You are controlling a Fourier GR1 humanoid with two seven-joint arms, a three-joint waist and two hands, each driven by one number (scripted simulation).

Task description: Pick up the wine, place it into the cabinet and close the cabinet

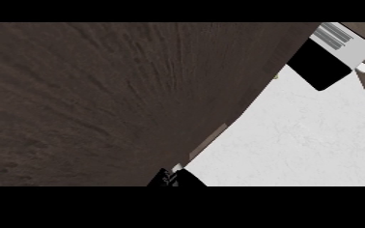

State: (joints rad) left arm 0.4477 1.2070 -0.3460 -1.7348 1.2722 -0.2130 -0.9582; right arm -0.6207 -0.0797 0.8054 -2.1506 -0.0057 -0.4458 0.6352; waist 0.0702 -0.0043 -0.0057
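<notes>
1. Head view is almost filled by a dark wooden cabinet door, with a strip of white bench at the right.
2. Judging from this, the closing step is in hand: push the door flat and steadily, keeping contact near its free edge.
3. One robot hand shows as a black patch at the door's lower edge; which one it is, and whether it is clenched or released, I cannot tell.
4. No wine is visible; presumably it is behind the door.
</notes>
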